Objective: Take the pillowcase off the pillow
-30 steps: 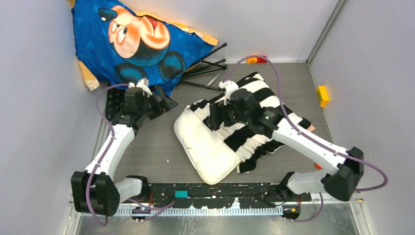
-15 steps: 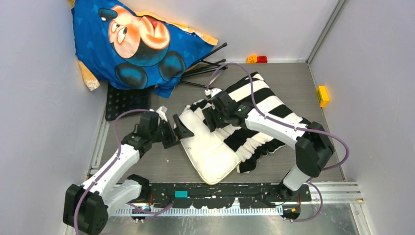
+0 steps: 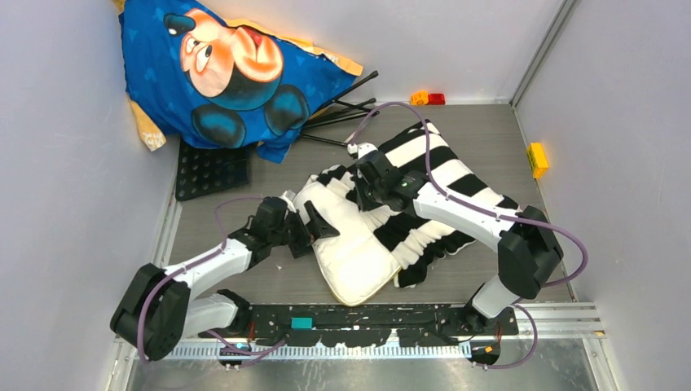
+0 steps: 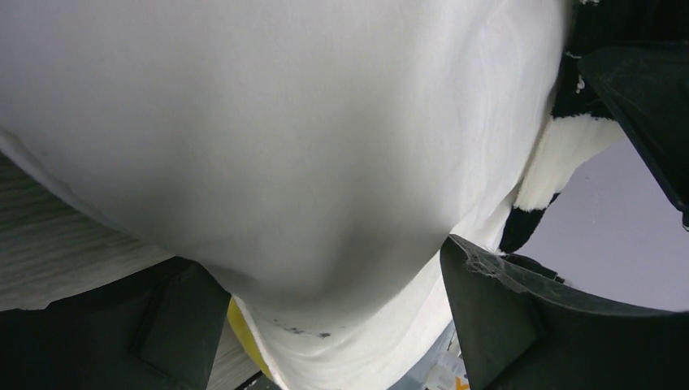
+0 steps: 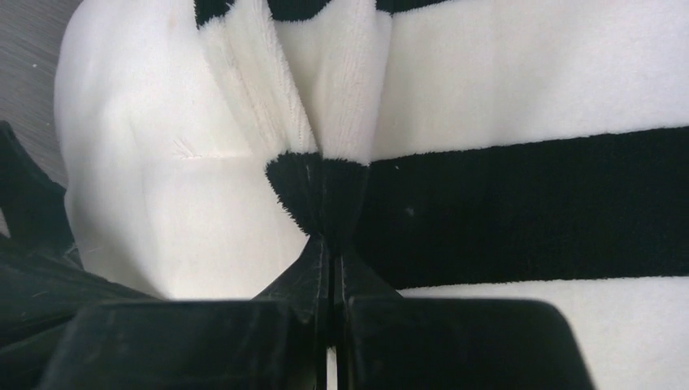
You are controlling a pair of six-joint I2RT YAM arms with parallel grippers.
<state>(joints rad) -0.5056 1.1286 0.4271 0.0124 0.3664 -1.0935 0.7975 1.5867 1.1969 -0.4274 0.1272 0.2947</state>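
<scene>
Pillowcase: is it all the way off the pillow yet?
No, the pillowcase covers the far part of the pillow; only the near end is bare.

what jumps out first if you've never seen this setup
A bright blue Mickey Mouse cushion leans in the far left corner. Mid-table, the striped pillowcase is bunched halfway down the white pillow, its fold pinched in the right pincer, while the left pincer gapes open around the pillow's bare edge.

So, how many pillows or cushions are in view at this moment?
2. The white pillow lies mid-table, half inside the striped pillowcase; the blue cartoon cushion leans in the far left corner. I see no other.
</scene>
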